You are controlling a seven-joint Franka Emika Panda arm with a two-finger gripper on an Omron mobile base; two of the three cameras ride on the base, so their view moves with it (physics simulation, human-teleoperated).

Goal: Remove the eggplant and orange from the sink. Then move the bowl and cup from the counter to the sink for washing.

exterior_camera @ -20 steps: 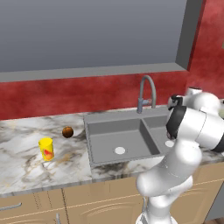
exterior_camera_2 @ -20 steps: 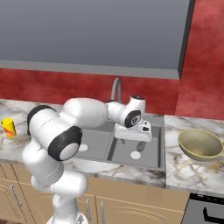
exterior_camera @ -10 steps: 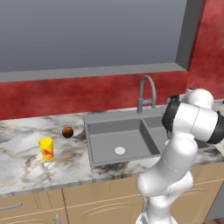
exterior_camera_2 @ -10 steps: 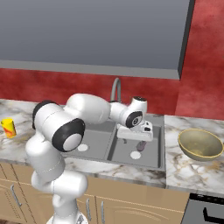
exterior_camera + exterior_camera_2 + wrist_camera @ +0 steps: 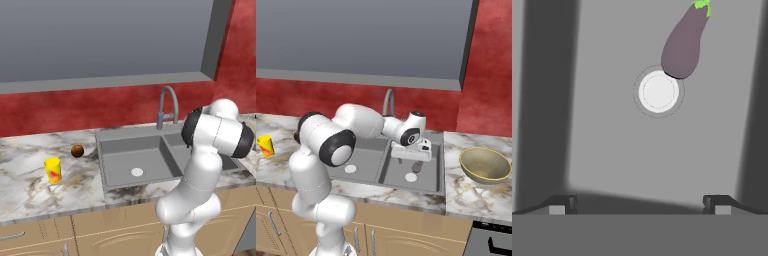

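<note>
The purple eggplant (image 5: 683, 44) with a green stem lies in the sink's right basin (image 5: 612, 150), its fat end at the white drain (image 5: 658, 91). My gripper (image 5: 639, 205) hangs open above that basin, short of the eggplant (image 5: 417, 166), with nothing between its fingertips (image 5: 562, 204). In the right base view the gripper (image 5: 410, 158) points down into the sink (image 5: 363, 162). The brownish orange (image 5: 77, 150) rests on the counter left of the sink (image 5: 107, 134). The yellow cup (image 5: 53, 170) stands further left, near the front. The tan bowl (image 5: 486, 164) sits on the counter right of the sink.
A curved grey tap (image 5: 169, 106) rises behind the sink, between the two basins. A red wall runs behind the marble counter (image 5: 30, 190). The left basin holds just its white drain (image 5: 137, 172). A stove edge (image 5: 496, 240) shows at far right.
The arm's elbow has swung slightly while the hand stayed over the right basin. The jaws have stayed open, and the things have not moved.
</note>
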